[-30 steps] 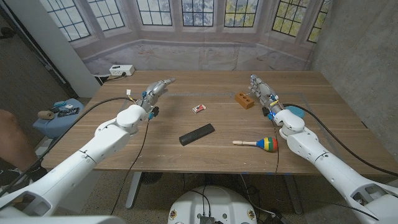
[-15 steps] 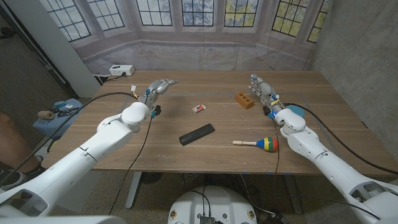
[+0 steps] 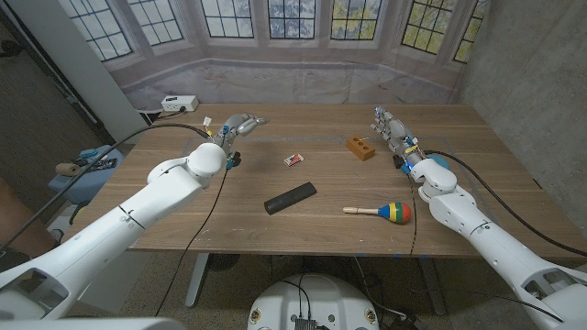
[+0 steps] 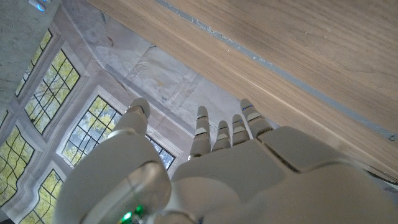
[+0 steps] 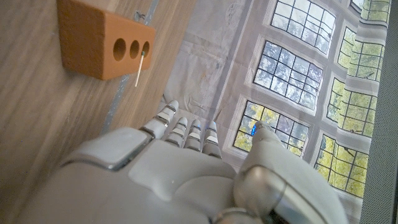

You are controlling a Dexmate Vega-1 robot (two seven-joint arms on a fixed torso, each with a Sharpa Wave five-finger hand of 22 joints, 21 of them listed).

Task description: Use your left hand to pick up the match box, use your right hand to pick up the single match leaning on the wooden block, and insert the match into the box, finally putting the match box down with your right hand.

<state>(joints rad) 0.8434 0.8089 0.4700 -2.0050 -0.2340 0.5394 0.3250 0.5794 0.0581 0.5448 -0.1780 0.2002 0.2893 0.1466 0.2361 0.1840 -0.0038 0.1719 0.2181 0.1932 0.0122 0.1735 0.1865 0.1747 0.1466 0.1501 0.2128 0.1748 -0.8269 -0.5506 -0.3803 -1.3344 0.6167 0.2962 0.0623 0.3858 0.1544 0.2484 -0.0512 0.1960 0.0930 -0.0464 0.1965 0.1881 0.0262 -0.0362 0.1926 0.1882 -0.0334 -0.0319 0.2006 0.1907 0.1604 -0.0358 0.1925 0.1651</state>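
- Spanning the head view, the wooden counter [image 3: 477,174] sits before a backdrop of arched windows [image 3: 293,18].
- Left hand [image 3: 235,126], at ten o'clock, and right hand [image 3: 390,126], at two o'clock: fingers released, holding nothing.
- Wooden block [image 3: 360,147] stands near the right hand.
- Match box [image 3: 293,159] lies mid-counter, untouched.
- Match [image 5: 140,69] leans on the block; every step remains.

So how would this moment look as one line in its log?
left hand: open, empty | right hand: open, near wooden block | match: leaning on block | match box: on table
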